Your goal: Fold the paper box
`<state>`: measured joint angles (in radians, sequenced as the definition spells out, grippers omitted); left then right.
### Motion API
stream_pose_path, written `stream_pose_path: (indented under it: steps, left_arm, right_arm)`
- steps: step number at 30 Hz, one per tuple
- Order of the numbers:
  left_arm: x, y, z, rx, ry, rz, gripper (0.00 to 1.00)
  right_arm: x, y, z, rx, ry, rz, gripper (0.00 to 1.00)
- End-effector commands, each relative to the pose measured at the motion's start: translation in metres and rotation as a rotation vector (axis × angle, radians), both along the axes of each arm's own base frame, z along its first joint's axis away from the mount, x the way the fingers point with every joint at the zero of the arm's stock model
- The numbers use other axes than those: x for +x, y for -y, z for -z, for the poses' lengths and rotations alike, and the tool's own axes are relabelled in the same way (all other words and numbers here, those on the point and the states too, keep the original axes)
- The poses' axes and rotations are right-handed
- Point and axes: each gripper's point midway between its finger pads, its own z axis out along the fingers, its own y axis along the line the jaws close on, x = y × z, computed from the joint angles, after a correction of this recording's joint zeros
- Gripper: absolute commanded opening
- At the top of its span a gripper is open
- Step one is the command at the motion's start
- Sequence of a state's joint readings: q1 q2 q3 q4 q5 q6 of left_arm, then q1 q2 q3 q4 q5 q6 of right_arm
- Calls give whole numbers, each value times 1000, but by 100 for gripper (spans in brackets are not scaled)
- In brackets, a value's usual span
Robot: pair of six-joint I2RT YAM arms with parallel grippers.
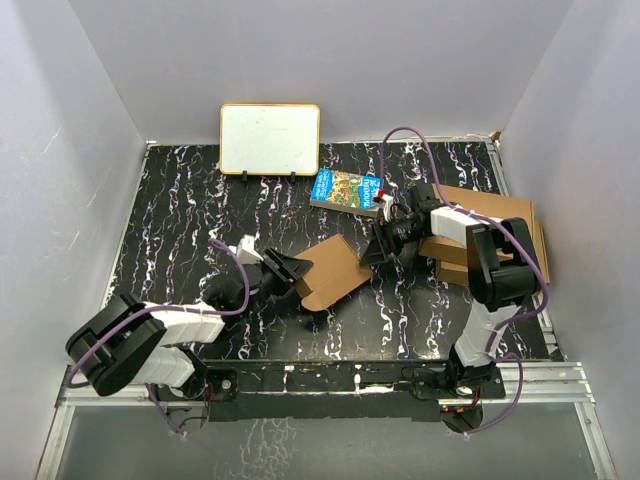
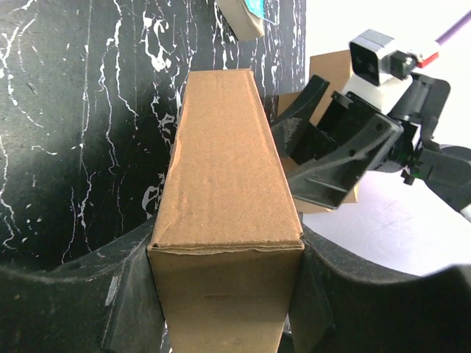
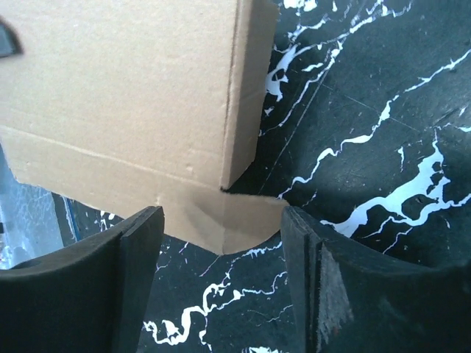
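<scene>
Progress: paper box [image 1: 332, 270] sits mid-table, body already squared into a flat sleeve. Left gripper [image 1: 288, 272] clamps its near-left end. Right gripper [image 1: 372, 250] is released, jaws straddling a loose end flap [image 3: 221, 217]. Remaining, I'd judge: tucking the end flaps shut.

A black bench [image 1: 180, 200] veined in white is closed in by plain pale walls [image 1: 300, 50] at the back and both sides. A yellow-rimmed whiteboard [image 1: 270, 138] stands at the back wall, and a metal rail [image 1: 570, 375] runs along the near edge under even light.
</scene>
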<state>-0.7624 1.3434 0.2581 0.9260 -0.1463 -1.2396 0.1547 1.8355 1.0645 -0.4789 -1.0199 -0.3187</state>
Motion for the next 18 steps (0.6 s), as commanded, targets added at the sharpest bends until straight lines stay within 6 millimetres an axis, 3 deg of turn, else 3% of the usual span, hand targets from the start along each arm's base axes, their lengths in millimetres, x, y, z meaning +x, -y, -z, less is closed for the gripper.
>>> stream_pose_path:
  steps: [1, 7, 11, 14, 18]
  left_arm:
    - [4, -9, -11, -2, -21, -49, 30]
    - [9, -18, -28, -73, -107, -61, 29]
    - [16, -23, -39, -125, -231, -83, 27]
    - [19, -24, -44, -140, -338, -82, 26]
    - [23, -21, -51, -227, -464, -79, 27]
  right_arm:
    - [12, -3, -57, 47, 223, -42, 72]
    - [4, -2, -109, 71, 463, -117, 80]
    - [-18, -6, -135, 123, 675, -257, 99]
    - [-33, -10, -147, 159, 872, -368, 99]
    - [-37, -28, -157, 143, 1071, -441, 99]
